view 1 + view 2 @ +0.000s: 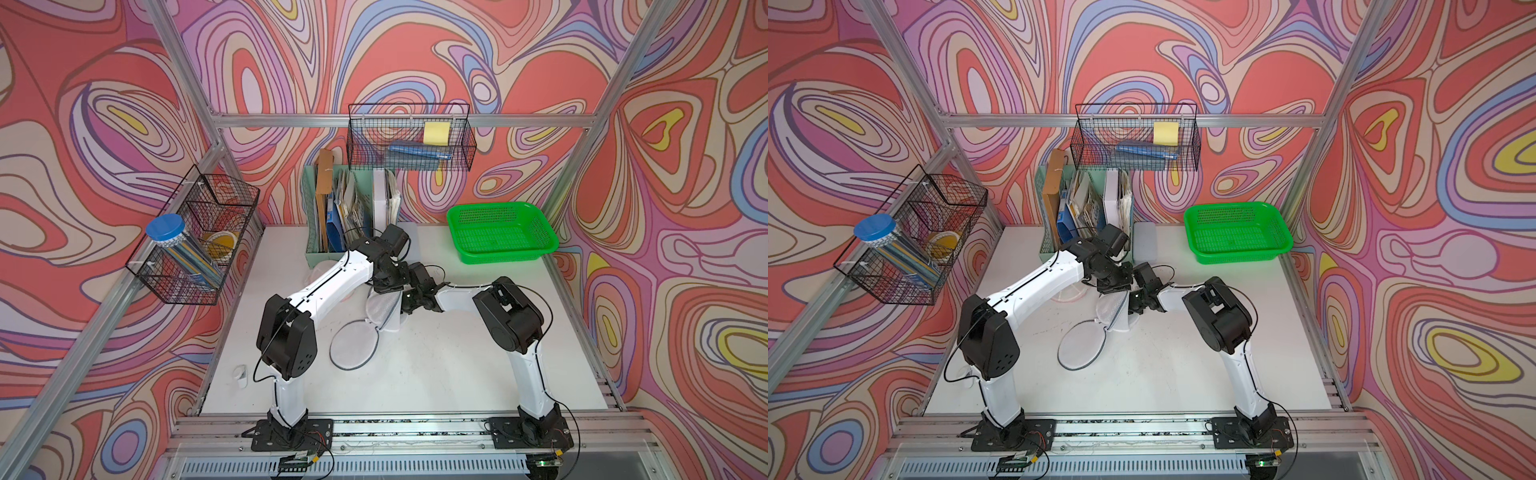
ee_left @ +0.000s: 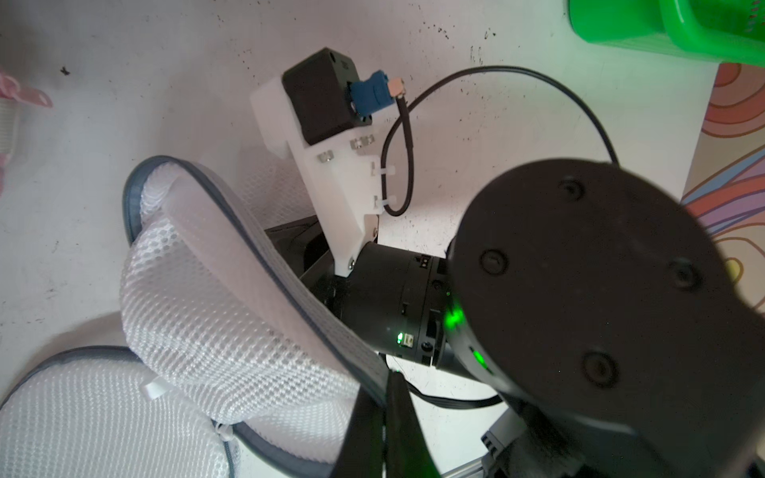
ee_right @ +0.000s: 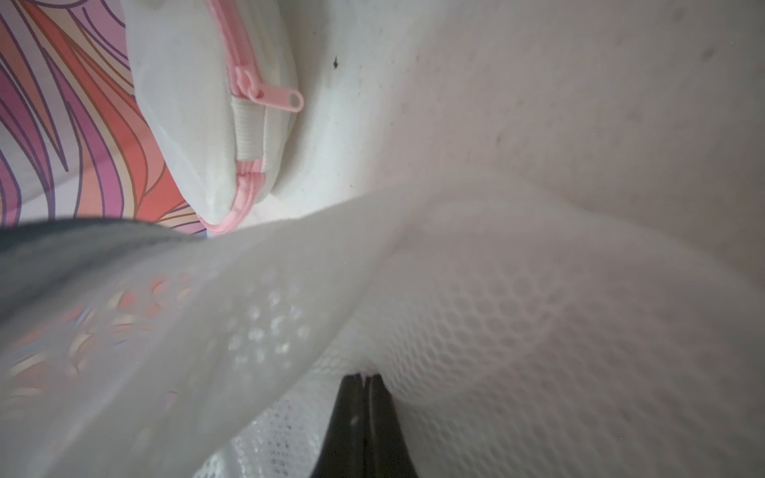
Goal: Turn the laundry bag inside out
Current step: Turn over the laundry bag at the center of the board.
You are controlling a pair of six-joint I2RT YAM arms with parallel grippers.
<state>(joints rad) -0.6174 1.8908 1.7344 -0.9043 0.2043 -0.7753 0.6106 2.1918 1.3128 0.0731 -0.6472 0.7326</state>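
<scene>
The laundry bag (image 1: 380,309) (image 1: 1111,311) is white mesh with a grey rim and lies crumpled mid-table, one grey hoop (image 1: 353,345) flat on the table in front. Both arms meet over it. In the left wrist view the left gripper (image 2: 391,374) is shut on the bag's grey rim, with a mesh fold (image 2: 207,314) arching beside it. In the right wrist view the right gripper (image 3: 365,375) is shut on a pinch of white mesh (image 3: 538,310). In both top views the left gripper (image 1: 388,293) and right gripper (image 1: 405,307) sit close together above the bag, fingertips hidden.
A white pouch with a pink zipper (image 3: 215,124) lies just beyond the bag. A green plastic basket (image 1: 500,232) stands at the back right, a file organiser (image 1: 332,208) at the back. Wire baskets (image 1: 195,237) (image 1: 411,137) hang on the frame. A small white object (image 1: 240,376) lies front left.
</scene>
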